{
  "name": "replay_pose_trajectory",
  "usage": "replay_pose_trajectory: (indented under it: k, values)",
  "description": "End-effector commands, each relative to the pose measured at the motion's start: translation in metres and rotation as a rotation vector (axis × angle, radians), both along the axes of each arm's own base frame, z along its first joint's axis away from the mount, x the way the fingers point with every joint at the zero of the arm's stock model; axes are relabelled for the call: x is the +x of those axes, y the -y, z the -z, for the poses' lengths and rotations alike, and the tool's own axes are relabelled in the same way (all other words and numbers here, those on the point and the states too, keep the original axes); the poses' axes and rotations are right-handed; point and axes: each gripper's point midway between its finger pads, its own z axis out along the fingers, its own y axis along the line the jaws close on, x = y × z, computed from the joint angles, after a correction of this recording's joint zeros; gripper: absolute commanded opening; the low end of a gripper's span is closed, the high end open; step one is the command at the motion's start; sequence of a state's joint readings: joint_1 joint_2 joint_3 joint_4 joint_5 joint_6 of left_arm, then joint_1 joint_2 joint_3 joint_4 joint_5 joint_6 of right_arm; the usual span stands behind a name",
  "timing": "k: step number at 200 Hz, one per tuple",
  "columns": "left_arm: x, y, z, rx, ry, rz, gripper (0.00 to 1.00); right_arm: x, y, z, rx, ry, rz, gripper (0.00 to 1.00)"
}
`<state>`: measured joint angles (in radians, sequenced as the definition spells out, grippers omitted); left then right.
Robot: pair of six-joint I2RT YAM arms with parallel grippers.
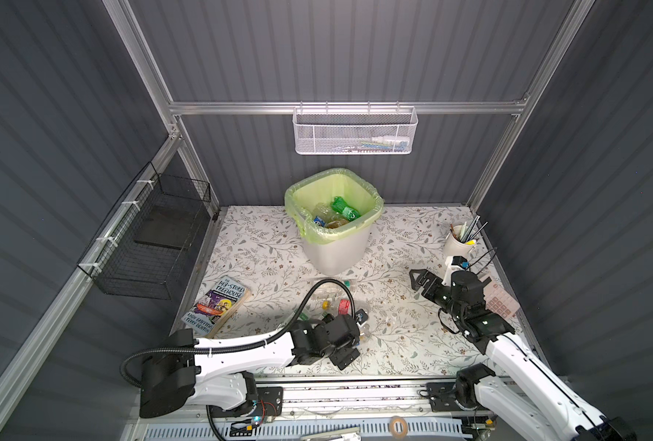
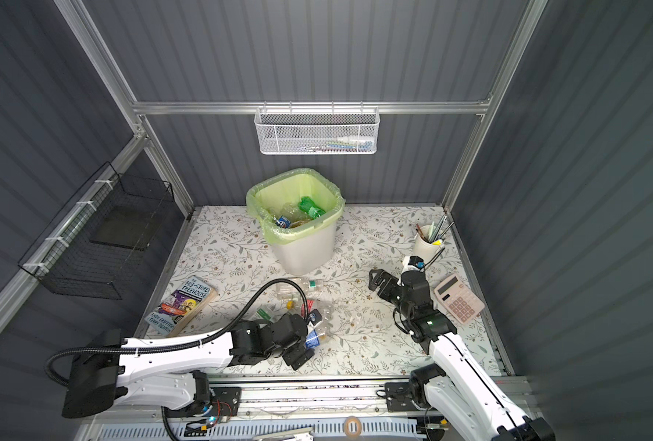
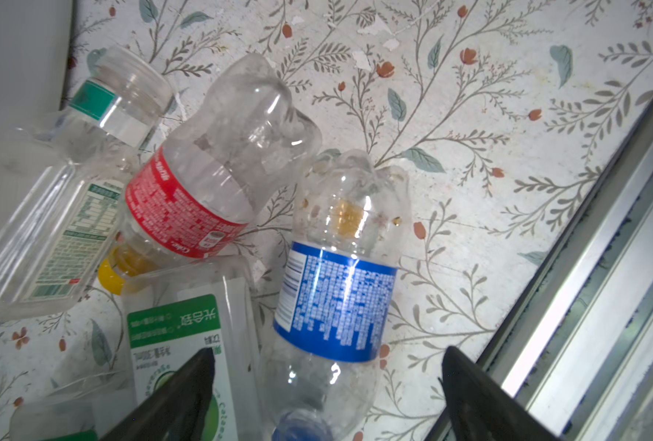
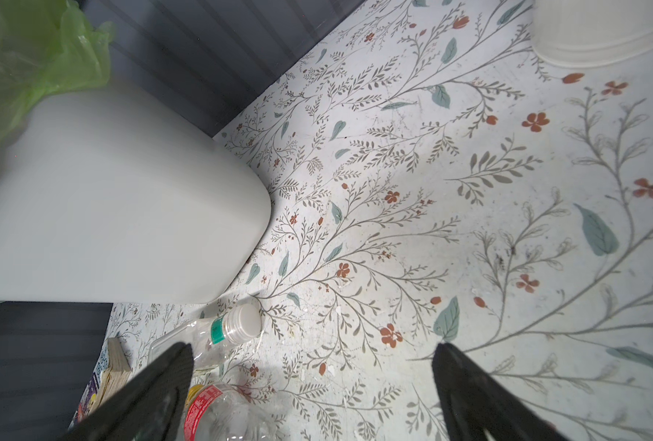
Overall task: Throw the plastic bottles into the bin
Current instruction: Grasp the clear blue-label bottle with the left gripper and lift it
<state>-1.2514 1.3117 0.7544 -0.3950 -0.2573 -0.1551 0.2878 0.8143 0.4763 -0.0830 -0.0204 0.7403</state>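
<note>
here, left tool (image 3: 327, 351) and right tool (image 4: 312, 345) gape wide above a floral tabletop (image 1: 401, 236) walled in grey panels (image 1: 336, 57).

Bottles (image 2: 312, 338) heaped at worktop (image 2: 355, 343) centre; bin (image 2: 306, 252) just beyond, 12 o'clock. Bare stretch toward 5 o'clock. Cup (image 2: 424, 244) and calculator (image 2: 458, 298) crowd the 2–3 o'clock edge; book (image 2: 183, 305) at 9.

Counter (image 1: 393, 236) brightly, evenly lit; walls (image 1: 50, 114) at 9 and 3 o'clock dim, bowed; bin (image 4: 107, 191) blurred close-up.
</note>
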Motion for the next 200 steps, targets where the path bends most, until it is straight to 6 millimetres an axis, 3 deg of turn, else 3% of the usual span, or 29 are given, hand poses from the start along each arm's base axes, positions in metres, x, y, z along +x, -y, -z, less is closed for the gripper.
replay_pose_trajectory:
  k: [1, 59, 87, 116, 142, 154, 171, 200]
  values:
    - [-0.005, 0.01, 0.005, 0.02, -0.024, 0.056, 0.92, 0.0, 0.001, 0.006, 0.016, -0.007, 0.009, 0.99]
    - [-0.005, 0.026, 0.028, 0.065, -0.054, 0.089, 0.85, -0.001, 0.002, 0.01, 0.009, -0.015, 0.012, 0.99]
    - [-0.002, 0.034, 0.034, 0.067, -0.046, 0.095, 0.73, -0.001, 0.003, 0.015, 0.005, -0.02, 0.017, 0.99]
    - [0.0, 0.039, 0.04, 0.066, -0.042, 0.101, 0.71, 0.0, 0.004, 0.017, -0.008, -0.021, 0.013, 0.99]
    - [0.004, 0.042, 0.04, 0.069, -0.033, 0.089, 0.55, 0.001, 0.005, 0.016, -0.01, -0.019, 0.013, 0.99]
    - [0.005, 0.049, 0.025, 0.021, -0.02, 0.085, 0.53, 0.001, 0.006, 0.016, -0.011, -0.016, 0.014, 0.99]
    - [0.01, 0.057, -0.01, -0.098, 0.033, 0.076, 0.51, 0.002, 0.008, 0.018, -0.019, -0.02, 0.017, 0.99]
    - [0.022, 0.051, -0.101, -0.334, 0.198, 0.039, 0.47, 0.001, 0.016, 0.017, -0.051, -0.018, 0.044, 0.99]
